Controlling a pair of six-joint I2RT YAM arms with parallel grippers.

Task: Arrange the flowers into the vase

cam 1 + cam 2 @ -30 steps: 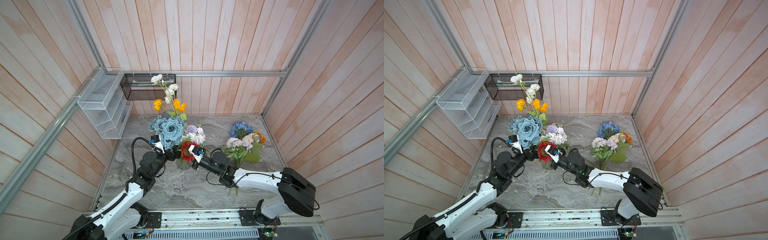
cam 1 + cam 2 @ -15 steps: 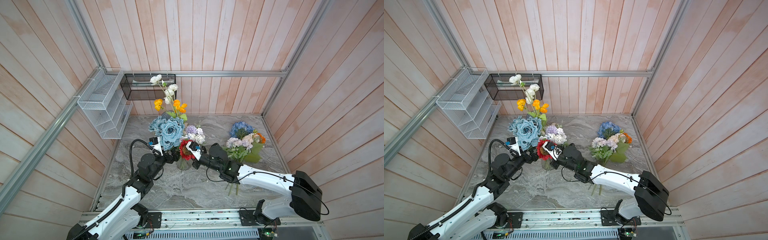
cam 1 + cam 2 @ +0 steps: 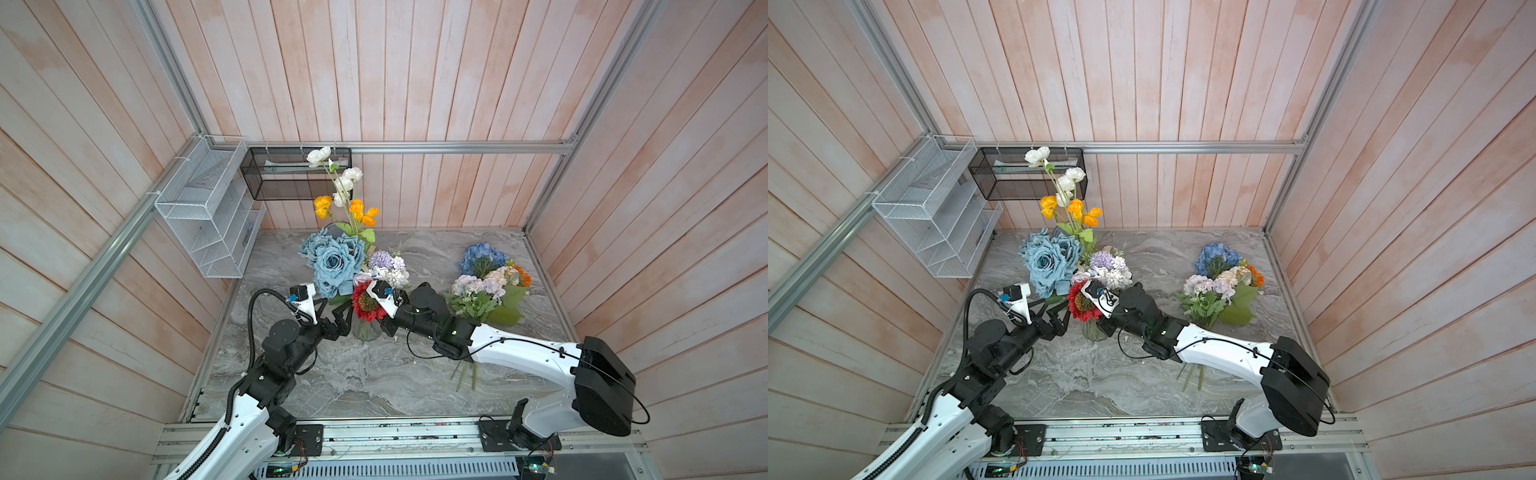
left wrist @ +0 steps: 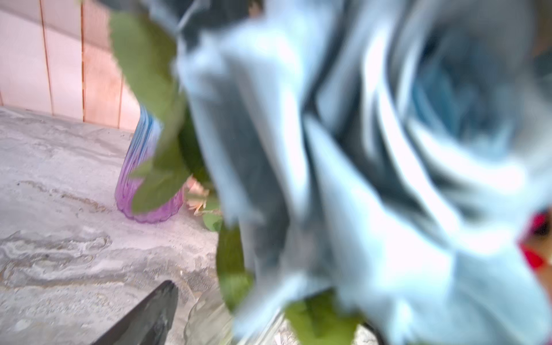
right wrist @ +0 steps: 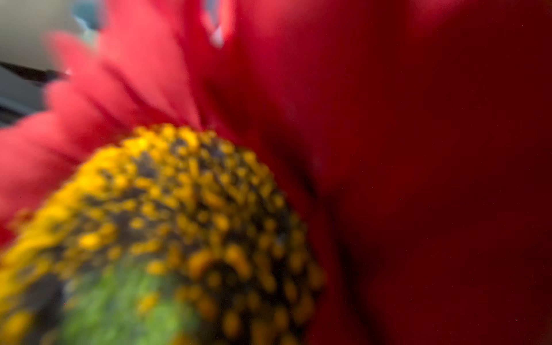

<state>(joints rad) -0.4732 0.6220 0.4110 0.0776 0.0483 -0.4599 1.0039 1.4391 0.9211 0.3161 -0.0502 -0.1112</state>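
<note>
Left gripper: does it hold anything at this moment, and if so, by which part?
Nothing seems held. The left gripper stands wide open beside the glass vase, under the blue roses.

Cloth petals, glass, mesh and stone in front of you

You look at matt, fabric-like blue roses point(image 3: 332, 262) and a sunflower point(image 5: 179, 224) with a rough, beaded centre; the vase point(image 3: 368, 330) is clear glass. The surface point(image 3: 353, 382) shows grey veined stone with a soft sheen, the walls point(image 3: 415, 75) pale matt wood planks, the rack point(image 3: 195, 208) white wire mesh, the basket point(image 3: 291, 187) black mesh, the rails point(image 3: 457, 147) brushed metal.
</note>
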